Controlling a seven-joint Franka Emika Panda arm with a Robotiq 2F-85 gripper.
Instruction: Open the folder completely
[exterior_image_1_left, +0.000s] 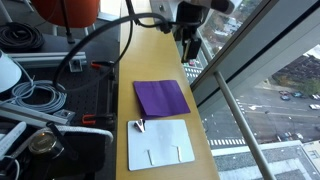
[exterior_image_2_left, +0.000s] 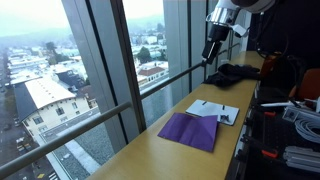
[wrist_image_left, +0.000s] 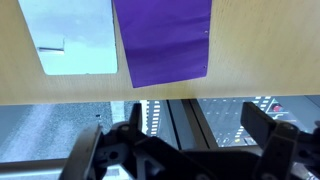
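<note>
The purple folder (exterior_image_1_left: 161, 97) lies flat and closed on the long wooden counter (exterior_image_1_left: 150, 60). It shows in both exterior views (exterior_image_2_left: 190, 131) and at the top of the wrist view (wrist_image_left: 162, 40). My gripper (exterior_image_1_left: 187, 42) hangs high above the counter's window edge, beyond the folder and well clear of it (exterior_image_2_left: 211, 50). In the wrist view its two fingers (wrist_image_left: 195, 125) stand wide apart with nothing between them.
A white flat board (exterior_image_1_left: 159, 144) with two small notches lies next to the folder (wrist_image_left: 70, 35), with a small binder clip (exterior_image_1_left: 139, 125) at its corner. Dark cloth (exterior_image_2_left: 232, 72) lies on the counter. Cables and equipment (exterior_image_1_left: 40, 95) crowd the side table. Large windows run along the counter.
</note>
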